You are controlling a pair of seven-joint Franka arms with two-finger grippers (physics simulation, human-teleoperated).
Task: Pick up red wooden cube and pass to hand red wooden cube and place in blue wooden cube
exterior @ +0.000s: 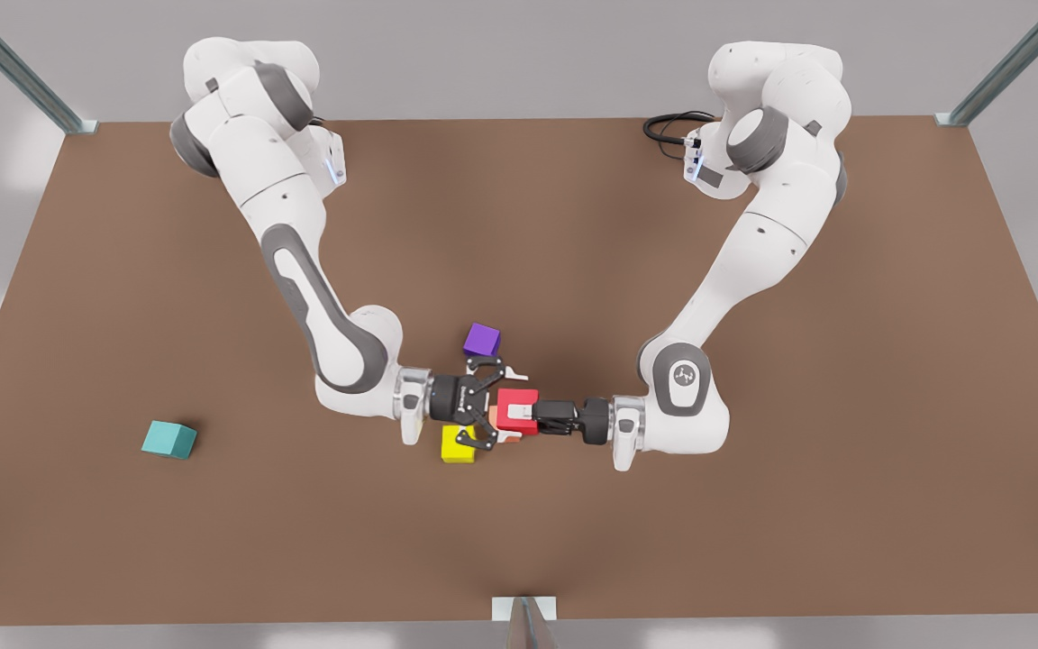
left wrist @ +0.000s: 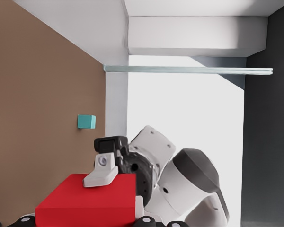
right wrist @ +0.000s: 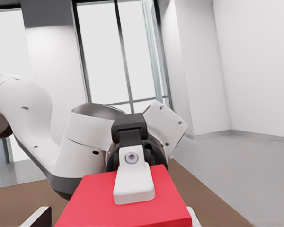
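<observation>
The red wooden cube [exterior: 514, 402] hangs above the middle of the brown table [exterior: 753, 541]. My left gripper [exterior: 528, 415], on the arm at the front view's right, is shut on it with one white finger [right wrist: 132, 182] on top. My right gripper [exterior: 503, 407], on the arm at the front view's left, stands open with its fingers spread to either side of the cube [right wrist: 168, 205]; one of its fingers [left wrist: 101, 174] lies close to a side face [left wrist: 85, 203]. The blue wooden cube [exterior: 168, 439], teal in colour, sits alone on the table toward the front view's left [left wrist: 86, 121].
A purple cube [exterior: 481, 340] lies just behind the two grippers. Right under the right gripper sit a yellow cube [exterior: 458, 447] and a salmon-orange cube [exterior: 503, 436], partly hidden. Open tabletop separates them from the teal cube.
</observation>
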